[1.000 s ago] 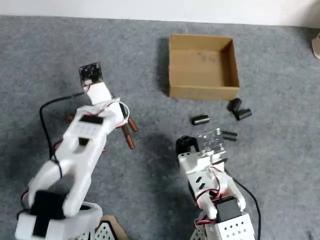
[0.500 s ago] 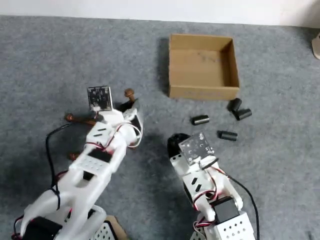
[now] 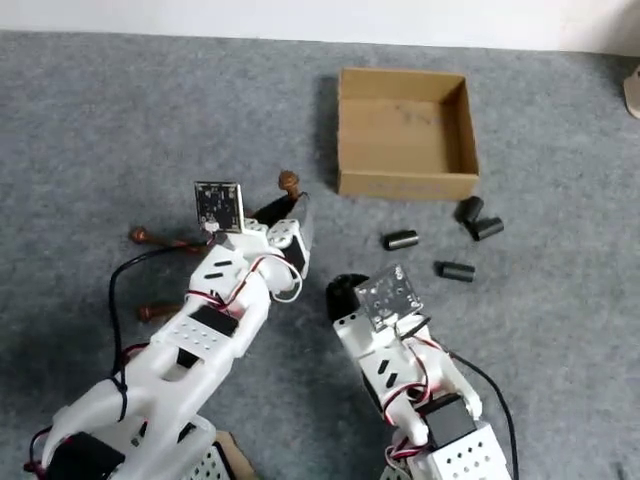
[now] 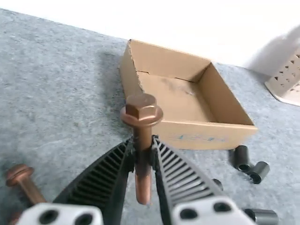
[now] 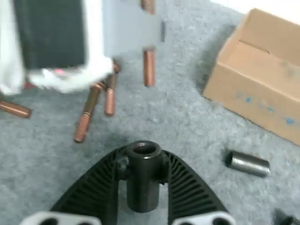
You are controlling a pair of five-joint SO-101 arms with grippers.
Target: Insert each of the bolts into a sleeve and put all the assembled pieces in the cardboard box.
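High view: our left gripper [image 3: 286, 206] is clamped on a copper-coloured hex-head metal bolt [image 3: 288, 183], which it holds off the grey carpet [image 3: 100, 120]. Our right gripper [image 3: 343, 292] is closed around a short black cylindrical sleeve [image 3: 346, 288]. The two held parts are near each other but apart. The open brown cardboard box [image 3: 405, 186] is empty. Four loose sleeves [image 3: 400, 240] lie on the carpet just in front of it, and loose bolts [image 3: 160, 239] lie on the left arm's side.

Left wrist view: the held bolt stands upright, its shank pinched between the ribbed jaws and its head above them, with the box beyond.

Right wrist view: the held sleeve sits upright in the jaws with its bore facing up.

We judge the task barely begun. No bolt is in a sleeve yet and nothing is boxed. The first pair looks ready to be joined, and every other piece is left to do.

A second ago the left arm was over the loose bolts. It has since swung toward the middle with its bolt, and the right gripper has shifted to meet it.
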